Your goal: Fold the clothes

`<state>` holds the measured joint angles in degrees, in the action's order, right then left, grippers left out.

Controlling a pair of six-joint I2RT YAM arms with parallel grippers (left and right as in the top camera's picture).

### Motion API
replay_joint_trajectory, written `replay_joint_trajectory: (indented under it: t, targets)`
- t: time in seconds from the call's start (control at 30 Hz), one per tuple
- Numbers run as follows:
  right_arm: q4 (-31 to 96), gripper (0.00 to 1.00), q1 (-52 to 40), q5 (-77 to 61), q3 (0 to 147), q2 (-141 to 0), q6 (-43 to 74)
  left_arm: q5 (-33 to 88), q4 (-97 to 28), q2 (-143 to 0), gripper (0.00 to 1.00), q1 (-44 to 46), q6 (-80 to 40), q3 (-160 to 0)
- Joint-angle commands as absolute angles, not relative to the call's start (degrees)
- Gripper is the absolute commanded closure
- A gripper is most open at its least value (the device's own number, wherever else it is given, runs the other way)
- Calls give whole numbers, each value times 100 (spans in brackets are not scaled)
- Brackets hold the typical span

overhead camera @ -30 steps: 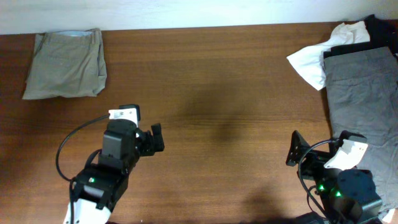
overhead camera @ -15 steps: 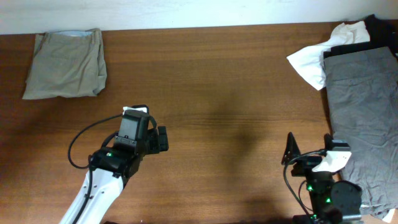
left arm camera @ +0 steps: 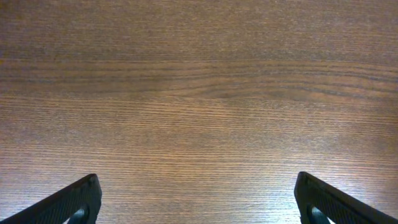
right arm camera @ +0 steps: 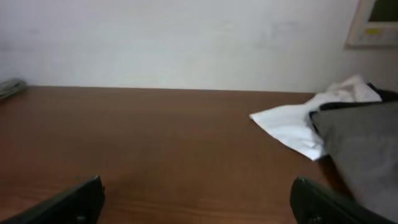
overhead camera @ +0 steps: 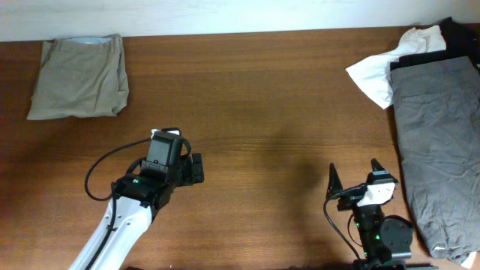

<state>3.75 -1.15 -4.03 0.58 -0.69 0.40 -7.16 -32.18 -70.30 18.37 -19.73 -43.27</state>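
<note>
Folded khaki-olive shorts (overhead camera: 79,77) lie at the far left corner of the table. A pile of clothes sits at the right edge: a grey garment (overhead camera: 436,146) spread out, a white one (overhead camera: 379,71) and a black one (overhead camera: 450,37) behind it. The grey (right arm camera: 367,149) and white (right arm camera: 298,124) garments also show in the right wrist view. My left gripper (overhead camera: 196,169) is open and empty over bare wood (left arm camera: 199,112), left of centre. My right gripper (overhead camera: 352,178) is open and empty near the front edge, left of the grey garment.
The brown wooden table (overhead camera: 262,97) runs to a white wall (right arm camera: 186,37) at the back. A black cable (overhead camera: 101,169) loops beside the left arm.
My right arm lowered and shifted slightly left, away from the grey garment. My left arm shifted slightly right and lower. No clothes moved.
</note>
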Motion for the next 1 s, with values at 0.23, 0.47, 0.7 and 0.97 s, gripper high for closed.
replay_joint_trajectory:
  t: [0.23,0.47,0.7,0.97]
  targets:
    - [386,1,-78,-646,32,-36,-40,-797,-3221,-7054,1,1848,-2029,-4294]
    - [386,1,-78,-646,32,-36,-40,-1184,-3402,-7054,1,1837,-2027,-4294]
    - [386,1,-78,-646,32,-36,-40,-1702,-3559,-5175,1,1833,-1964,-3876]
    - [386,1,-78,-646,32,-36,-40,-1789,-2718,-1479,1,1745,-727,-2193]
